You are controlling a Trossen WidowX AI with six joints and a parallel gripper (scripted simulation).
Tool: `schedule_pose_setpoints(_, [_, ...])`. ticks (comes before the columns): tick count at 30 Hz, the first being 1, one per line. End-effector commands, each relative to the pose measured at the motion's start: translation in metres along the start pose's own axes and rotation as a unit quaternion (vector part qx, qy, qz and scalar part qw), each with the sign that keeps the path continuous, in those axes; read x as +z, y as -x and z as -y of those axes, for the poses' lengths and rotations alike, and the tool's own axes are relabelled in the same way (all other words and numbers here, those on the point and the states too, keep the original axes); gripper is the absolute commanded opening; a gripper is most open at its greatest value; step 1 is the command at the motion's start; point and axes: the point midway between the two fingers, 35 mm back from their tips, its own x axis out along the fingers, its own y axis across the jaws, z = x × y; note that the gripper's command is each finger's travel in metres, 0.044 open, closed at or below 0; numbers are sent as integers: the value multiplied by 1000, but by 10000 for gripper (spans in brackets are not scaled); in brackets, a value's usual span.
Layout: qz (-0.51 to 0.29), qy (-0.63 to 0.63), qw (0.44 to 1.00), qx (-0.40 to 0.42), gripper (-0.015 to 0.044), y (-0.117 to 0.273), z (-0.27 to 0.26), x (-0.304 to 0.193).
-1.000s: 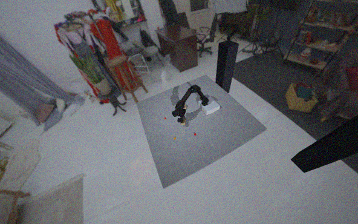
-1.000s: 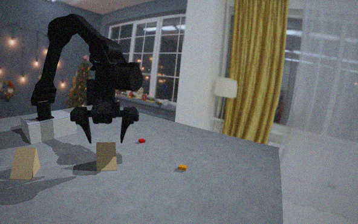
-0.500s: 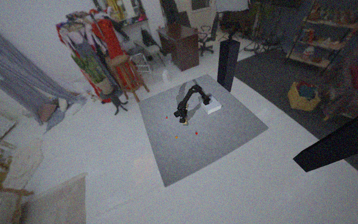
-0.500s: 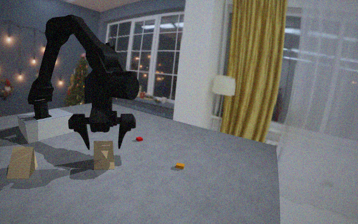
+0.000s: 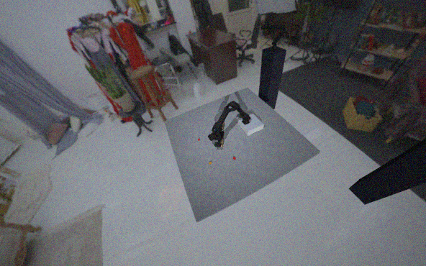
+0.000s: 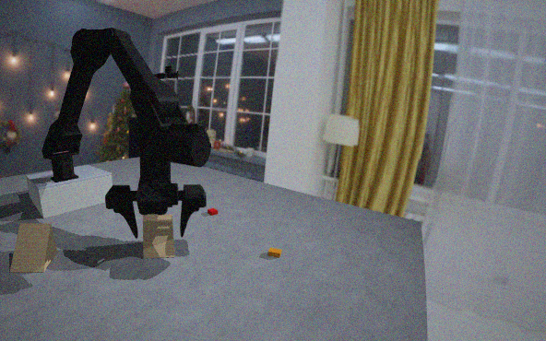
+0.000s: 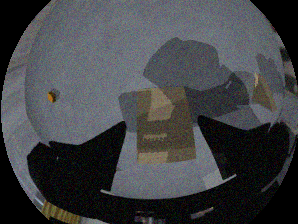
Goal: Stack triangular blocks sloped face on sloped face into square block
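The gripper [image 6: 160,234] [image 7: 162,121] is spread about as wide as it goes, with nothing in its grasp; it points downward at one wooden block, one finger to each side. From left to right in the exterior view, a wooden block with a sloped face [image 6: 31,248] [image 7: 263,94] stands on the grey table [image 6: 323,295] [image 5: 248,172] [image 7: 95,55], in front of the white box [image 6: 74,194] [image 5: 253,126] that carries the foot of the black arm [image 6: 134,83] [image 5: 224,118]. Next comes the other wooden block [image 6: 158,244] [image 7: 165,127], on the table below the gripper and partly in shadow. The two blocks are apart, not stacked. Farther right are a small red piece [image 6: 212,212], beyond the gripper, and a small orange piece [image 6: 275,252] [image 5: 210,162] [image 7: 52,96], nearer the camera.
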Motion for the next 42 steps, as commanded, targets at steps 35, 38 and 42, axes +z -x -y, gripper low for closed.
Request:
schedule_pose_setpoints(35, [-4,0,1000,-3,0,7,3,-4])
schedule_pose_setpoints(38, [-4,0,1000,-3,0,10,3,-4])
schedule_pose_setpoints(42, [-4,0,1000,-3,0,10,3,-4])
